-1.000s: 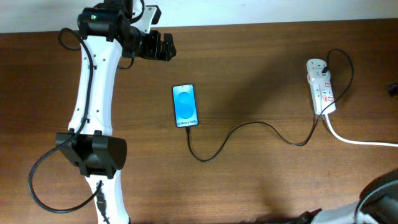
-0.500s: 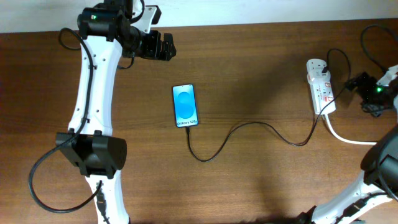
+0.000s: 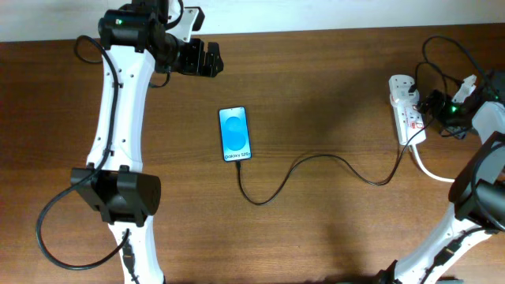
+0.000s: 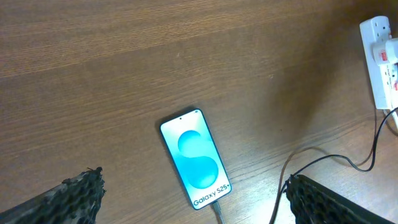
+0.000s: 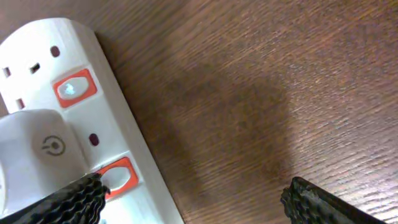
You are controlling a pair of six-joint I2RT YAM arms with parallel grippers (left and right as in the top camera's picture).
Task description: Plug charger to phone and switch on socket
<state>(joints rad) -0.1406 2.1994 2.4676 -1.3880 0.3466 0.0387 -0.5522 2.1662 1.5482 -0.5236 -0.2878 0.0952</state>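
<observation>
The phone (image 3: 235, 134) lies flat mid-table with its blue screen lit. It also shows in the left wrist view (image 4: 194, 158). The black charger cable (image 3: 316, 157) runs from the phone's bottom edge, where its plug tip (image 4: 217, 213) sits in the port, over to the white socket (image 3: 406, 110). My left gripper (image 3: 201, 59) hovers open and empty, far behind and to the left of the phone (image 4: 193, 182). My right gripper (image 3: 431, 103) is open at the socket's right side (image 5: 193, 190). Its left finger is at the lower orange switch (image 5: 119, 177). The upper switch (image 5: 74, 87) is beside it.
A white adapter (image 5: 37, 149) is plugged into the socket. A thicker white cord (image 3: 450, 177) runs from the socket off the right edge. The table's back edge meets a white wall behind the left gripper.
My right arm has come in from the right edge and moved left to the socket. The left arm, phone and cable have not moved.
</observation>
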